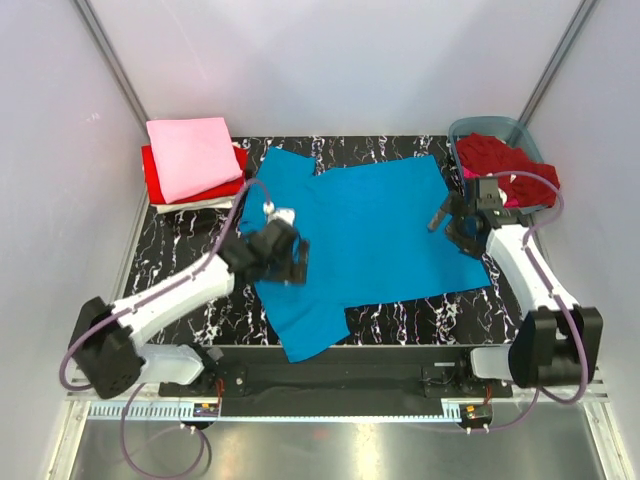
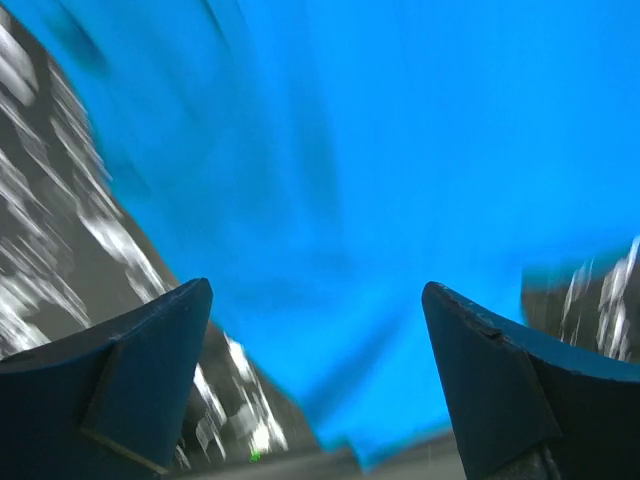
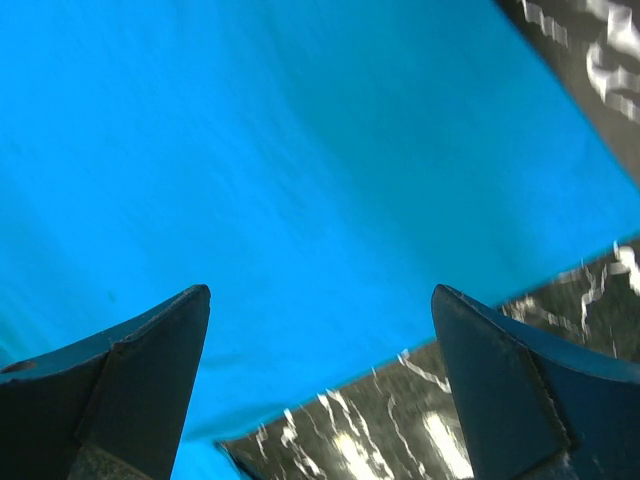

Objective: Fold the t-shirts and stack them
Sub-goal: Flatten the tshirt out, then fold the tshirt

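Top external: tub [image 1: 522,127] holds dark red t-shirt [image 1: 493,156]; left pincer [image 2: 315,292], right pincer [image 3: 320,292] gaping, empty.

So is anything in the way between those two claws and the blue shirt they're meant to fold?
Nothing visible. The turquoise t-shirt lies spread on the table, and the left gripper and right gripper both hang open right over it. Between each pair of fingers, their cameras show only blue cloth and table.

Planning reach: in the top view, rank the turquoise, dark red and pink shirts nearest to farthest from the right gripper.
1. turquoise shirt, under the right gripper.
2. dark red shirt, in the tub just behind.
3. pink shirt, far left corner.
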You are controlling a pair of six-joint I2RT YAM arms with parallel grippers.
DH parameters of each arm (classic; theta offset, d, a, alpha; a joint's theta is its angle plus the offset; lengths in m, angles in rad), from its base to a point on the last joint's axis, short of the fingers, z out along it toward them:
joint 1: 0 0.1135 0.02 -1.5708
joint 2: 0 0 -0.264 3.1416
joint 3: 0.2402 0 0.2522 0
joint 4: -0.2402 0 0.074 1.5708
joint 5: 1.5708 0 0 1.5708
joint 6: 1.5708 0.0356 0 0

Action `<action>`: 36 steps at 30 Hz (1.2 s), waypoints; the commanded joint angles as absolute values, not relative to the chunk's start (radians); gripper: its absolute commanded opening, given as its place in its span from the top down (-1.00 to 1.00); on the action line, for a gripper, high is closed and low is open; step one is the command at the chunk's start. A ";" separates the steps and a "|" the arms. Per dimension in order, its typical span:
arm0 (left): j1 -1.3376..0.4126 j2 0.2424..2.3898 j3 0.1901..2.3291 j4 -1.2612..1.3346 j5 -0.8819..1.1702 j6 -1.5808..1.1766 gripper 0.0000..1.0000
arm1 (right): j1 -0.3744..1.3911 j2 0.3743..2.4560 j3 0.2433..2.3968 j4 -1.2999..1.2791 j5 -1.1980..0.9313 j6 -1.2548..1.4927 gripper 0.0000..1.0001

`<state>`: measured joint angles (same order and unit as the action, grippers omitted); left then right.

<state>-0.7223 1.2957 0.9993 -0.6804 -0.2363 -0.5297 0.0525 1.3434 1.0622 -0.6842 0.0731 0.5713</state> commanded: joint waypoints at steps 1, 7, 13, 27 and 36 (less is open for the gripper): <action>-0.898 1.114 0.901 -0.767 -0.318 -0.742 -0.81 | 0.058 1.220 0.994 -0.637 0.043 0.587 -0.99; -1.148 0.948 0.665 -0.746 -0.270 -0.978 -0.81 | 0.058 1.154 0.907 -0.623 0.005 0.620 -0.99; -1.281 1.017 0.536 -0.645 -0.252 -1.130 -0.81 | 0.058 1.140 0.897 -0.643 0.005 0.598 -0.99; -1.296 1.252 0.623 -0.646 -0.288 -1.246 -0.62 | 0.057 1.112 0.841 -0.614 0.009 0.574 -0.99; -1.289 1.471 0.761 -0.690 -0.304 -1.180 -0.20 | 0.057 1.100 0.784 -0.575 0.028 0.575 -0.99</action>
<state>-1.2919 1.4364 0.7040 -0.6891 -0.2680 -1.2053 0.0525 1.1297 0.8032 -0.6262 0.0147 0.5869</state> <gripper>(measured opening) 0.622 0.994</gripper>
